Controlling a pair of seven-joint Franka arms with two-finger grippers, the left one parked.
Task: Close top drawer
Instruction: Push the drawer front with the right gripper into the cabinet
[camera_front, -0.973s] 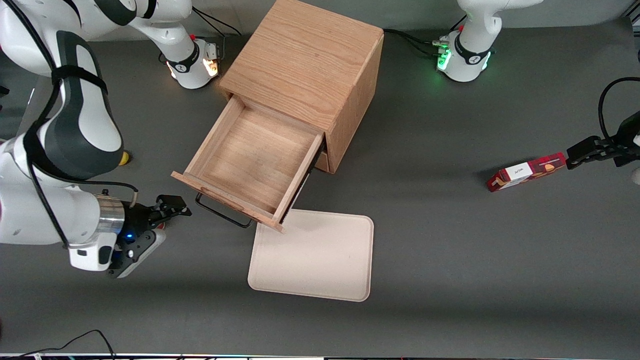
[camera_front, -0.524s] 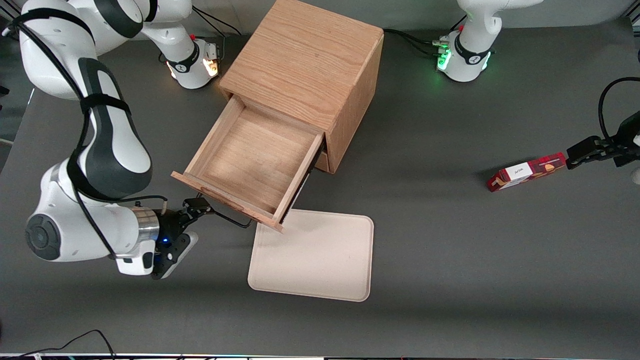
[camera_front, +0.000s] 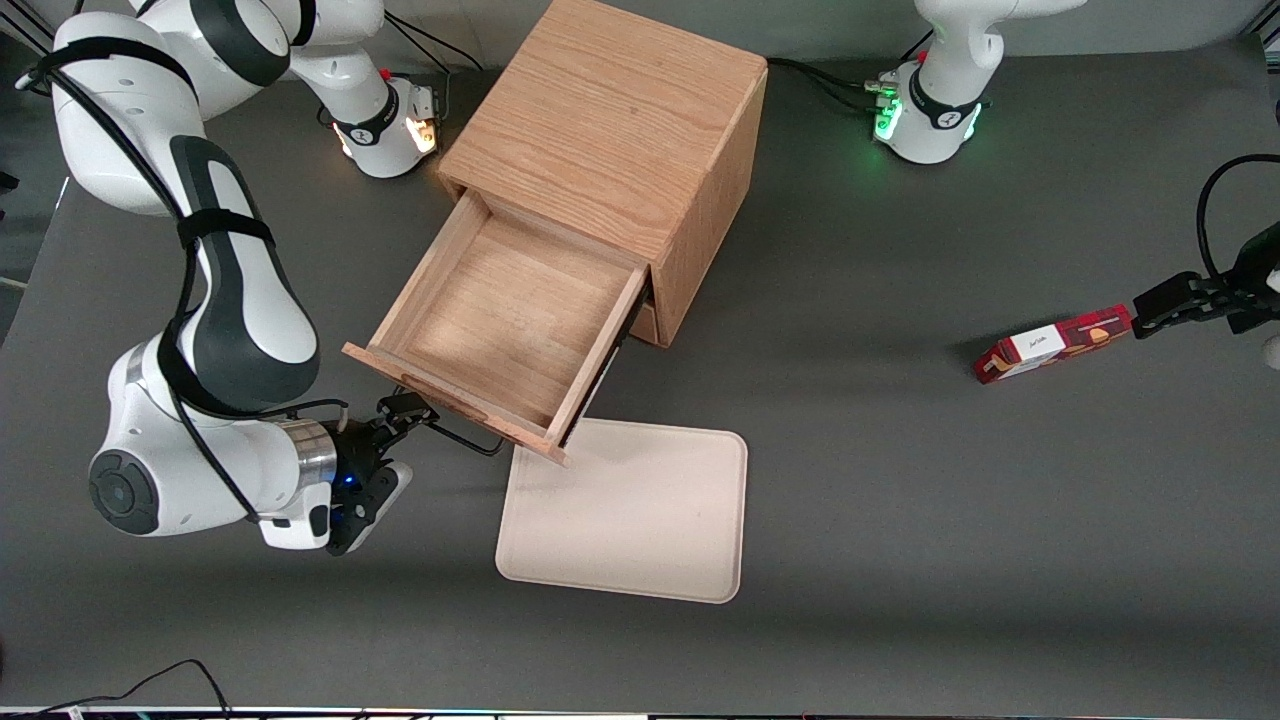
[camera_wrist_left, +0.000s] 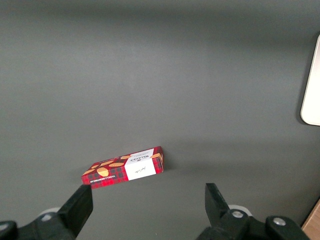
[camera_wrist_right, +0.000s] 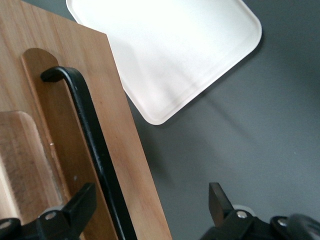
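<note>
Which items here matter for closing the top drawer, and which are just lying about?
Job:
- top drawer, pulled out
- its black handle
- tool, open, at the handle
- cabinet

Lying about:
- cream tray
- red snack box

Soft, even overhead light fills the front view. The table (camera_front: 900, 500) carries a dim band across the lower part of the frame, and the drawer (camera_front: 500, 320) casts a faint shadow on the tray (camera_front: 640, 500). In the right wrist view the tray glares white. The gripper (camera_front: 405, 408), spread at the handle (camera_wrist_right: 90, 140), looks dark and soft-edged.
</note>
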